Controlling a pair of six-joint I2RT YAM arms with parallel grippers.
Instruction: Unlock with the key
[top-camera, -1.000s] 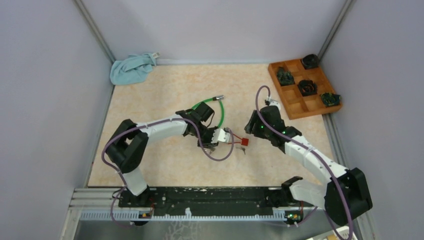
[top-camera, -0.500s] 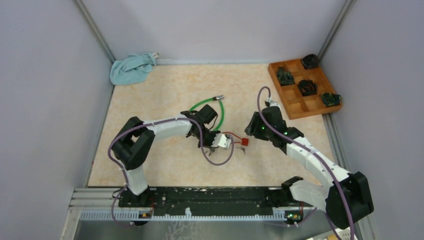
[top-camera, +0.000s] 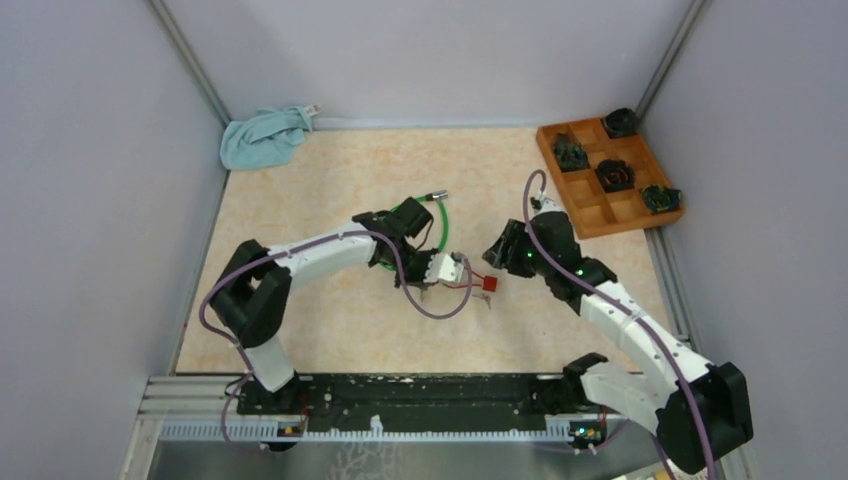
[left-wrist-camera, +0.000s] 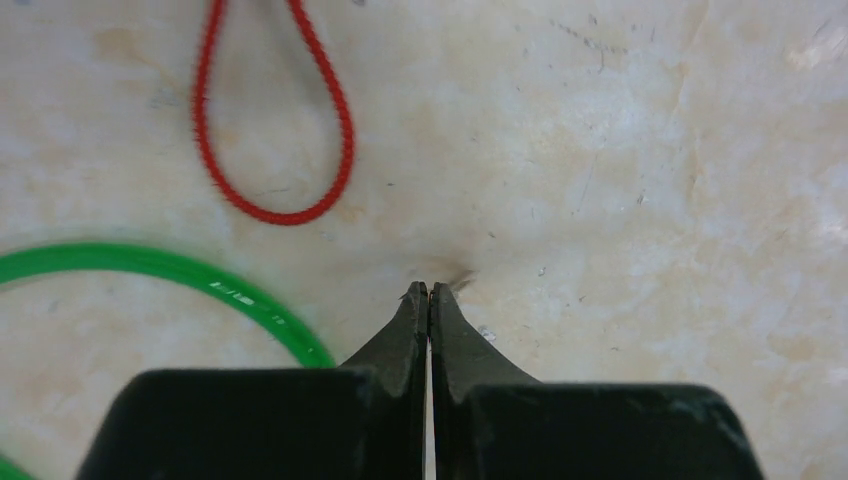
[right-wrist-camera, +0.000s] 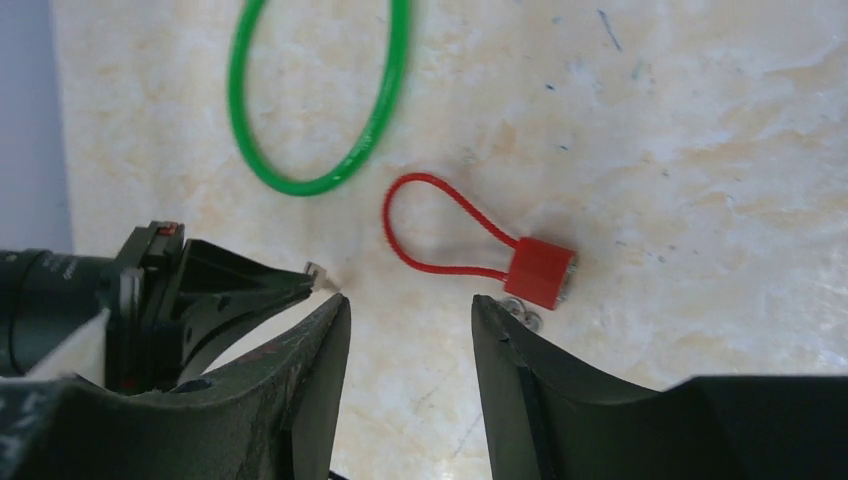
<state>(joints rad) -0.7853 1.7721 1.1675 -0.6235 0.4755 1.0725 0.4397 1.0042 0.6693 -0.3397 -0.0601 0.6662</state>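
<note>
Now red padlock (right-wrist-camera: 541, 272) lies just beyond parted right claw (right-wrist-camera: 410, 302); left claw (left-wrist-camera: 429, 291) pinched together, seemingly holding a small key.

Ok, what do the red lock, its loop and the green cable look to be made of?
The red lock body looks like painted metal, possibly plastic: flat matte faces and a silvery end. Its loop looks like twisted wire rope under a red coating, since spiral ribbing shows. The green cable seems plastic-sheathed: smooth and glossy, with small print.
</note>
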